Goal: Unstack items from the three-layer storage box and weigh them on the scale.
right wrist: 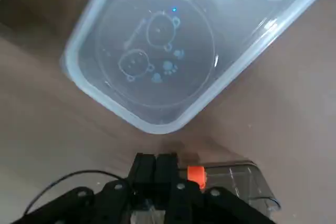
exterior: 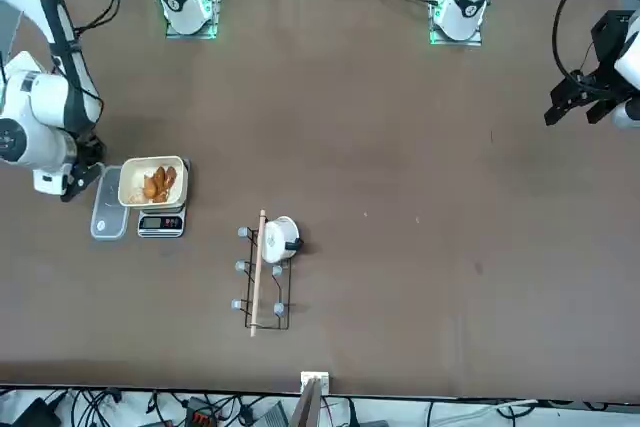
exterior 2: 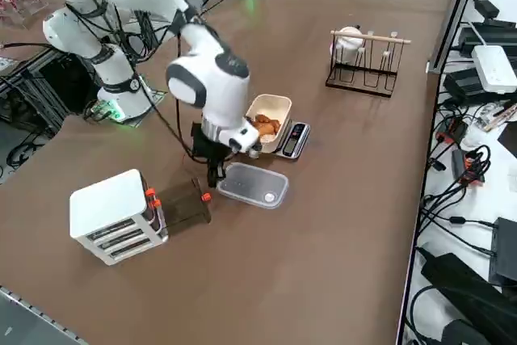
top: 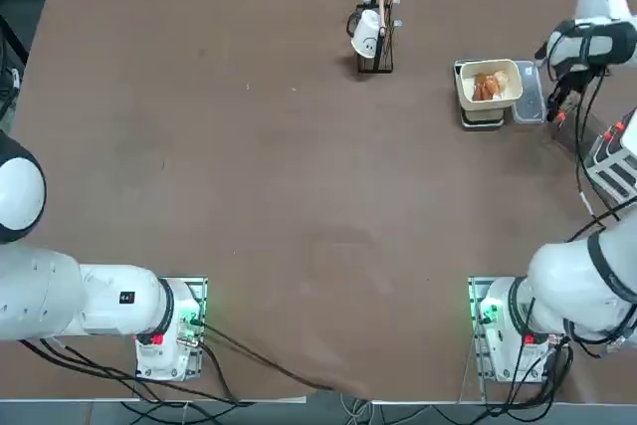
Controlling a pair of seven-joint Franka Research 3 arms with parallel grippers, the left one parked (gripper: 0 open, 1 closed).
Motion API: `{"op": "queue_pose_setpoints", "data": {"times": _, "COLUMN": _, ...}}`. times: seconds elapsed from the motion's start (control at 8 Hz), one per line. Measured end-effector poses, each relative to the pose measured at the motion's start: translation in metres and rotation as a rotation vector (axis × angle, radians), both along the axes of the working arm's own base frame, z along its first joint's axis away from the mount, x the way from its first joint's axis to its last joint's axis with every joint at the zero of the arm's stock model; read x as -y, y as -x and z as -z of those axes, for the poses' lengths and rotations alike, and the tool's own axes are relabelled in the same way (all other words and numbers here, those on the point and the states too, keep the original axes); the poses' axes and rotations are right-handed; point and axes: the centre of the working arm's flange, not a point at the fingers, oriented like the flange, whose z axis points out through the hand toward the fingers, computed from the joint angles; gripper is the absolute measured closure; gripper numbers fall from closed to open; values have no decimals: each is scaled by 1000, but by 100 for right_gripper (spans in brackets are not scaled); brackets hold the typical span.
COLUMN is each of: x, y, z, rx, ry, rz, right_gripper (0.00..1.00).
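Reddish-brown, roll-like lumps (top: 486,87) fill the scale's cream bowl (exterior 2: 282,107) — black right gripper (right wrist: 156,158) pressed together, box unloading seemingly unfinished.

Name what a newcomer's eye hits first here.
Probably the cream bowl of small brown rolls, sitting on the flat scale beside a clear plastic lid. Next, the white drawer box, one dark drawer pulled out toward the shut right gripper. Beyond the bowl stands a black wire rack with a white cup.
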Motion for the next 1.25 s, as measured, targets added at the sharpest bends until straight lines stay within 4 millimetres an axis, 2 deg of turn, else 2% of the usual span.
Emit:
{"op": "queue_pose_setpoints", "data": {"times": 0.62, "x": 18, "y": 10, "z": 8, "rx": -21, "ry": 14, "rz": -3, "right_gripper": 98}}
{"op": "queue_pose_setpoints", "data": {"times": 1.0, "x": 57, "y": 36, "z": 15, "rx": -58, "ry": 45, "rz": 16, "right_gripper": 98}}
{"op": "queue_pose_setpoints", "data": {"times": 1.25, "x": 76, "y": 48, "z": 16, "rx": -68, "ry": 53, "rz": 37, "right_gripper": 98}}
